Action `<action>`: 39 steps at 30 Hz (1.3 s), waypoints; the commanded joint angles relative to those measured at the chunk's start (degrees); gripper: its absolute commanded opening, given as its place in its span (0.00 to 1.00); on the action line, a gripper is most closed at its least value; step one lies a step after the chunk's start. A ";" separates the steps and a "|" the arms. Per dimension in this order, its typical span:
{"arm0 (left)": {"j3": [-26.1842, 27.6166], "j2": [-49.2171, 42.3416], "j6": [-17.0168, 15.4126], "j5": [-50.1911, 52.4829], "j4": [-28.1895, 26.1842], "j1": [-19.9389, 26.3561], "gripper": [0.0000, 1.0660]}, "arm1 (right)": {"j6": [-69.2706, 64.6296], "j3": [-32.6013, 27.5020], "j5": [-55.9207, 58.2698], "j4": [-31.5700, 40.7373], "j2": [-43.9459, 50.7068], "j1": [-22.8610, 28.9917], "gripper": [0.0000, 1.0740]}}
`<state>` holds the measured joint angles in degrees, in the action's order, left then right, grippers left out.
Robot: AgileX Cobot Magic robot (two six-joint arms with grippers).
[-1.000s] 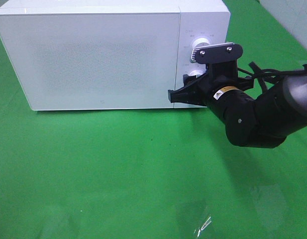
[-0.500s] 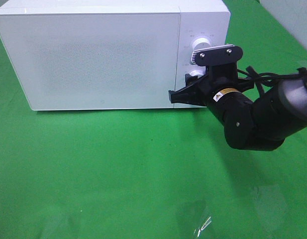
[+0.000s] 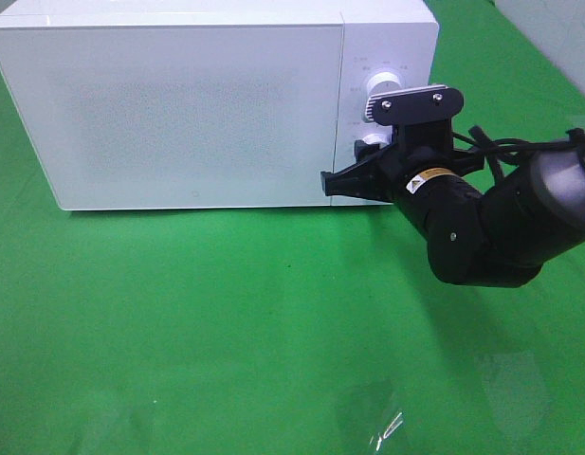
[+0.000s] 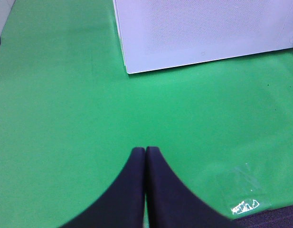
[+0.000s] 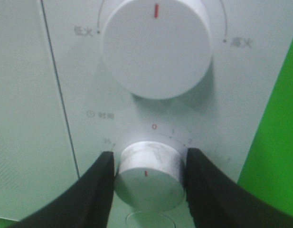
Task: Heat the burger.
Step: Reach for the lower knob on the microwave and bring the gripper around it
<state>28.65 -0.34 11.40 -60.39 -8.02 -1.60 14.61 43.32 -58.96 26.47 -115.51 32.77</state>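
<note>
The burger is hidden from every view. The white microwave (image 3: pixel 197 104) stands with its door closed at the back of the green table. My right gripper (image 3: pixel 361 157) is at its control panel. In the right wrist view both black fingers (image 5: pixel 96 190) press against the sides of the lower timer knob (image 5: pixel 148 173), whose red mark points up. My right gripper (image 5: pixel 149 159) is shut on this knob. The upper power knob (image 5: pixel 155 47) has its red mark pointing up. My left gripper (image 4: pixel 145 151) is shut and empty, hovering over the green cloth in front of the microwave (image 4: pixel 203 28).
Green cloth (image 3: pixel 226 322) covers the table in front of the microwave. A small clear plastic scrap (image 3: pixel 387 427) lies near the front edge. The right arm's black body (image 3: pixel 491 227) stretches in from the right side.
The right gripper's fingers have drawn in around the timer knob. The right arm has shifted only slightly toward the panel. The left gripper has not moved.
</note>
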 commanded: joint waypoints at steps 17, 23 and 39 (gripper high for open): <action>-0.11 -0.57 -0.06 0.74 -0.29 0.23 0.00 | -72.82 0.46 -0.46 -7.16 0.17 -0.11 0.00; -0.11 -0.57 -0.06 0.74 -0.29 0.23 0.00 | -88.29 0.46 -4.47 -8.42 0.17 -0.11 0.00; -0.11 -0.57 -0.06 0.74 -0.29 0.23 0.00 | -102.79 0.46 -10.43 -10.43 0.17 -0.11 0.01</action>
<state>28.65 -0.34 11.40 -60.39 -8.02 -1.60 -87.32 42.17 -62.62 23.49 -116.77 32.09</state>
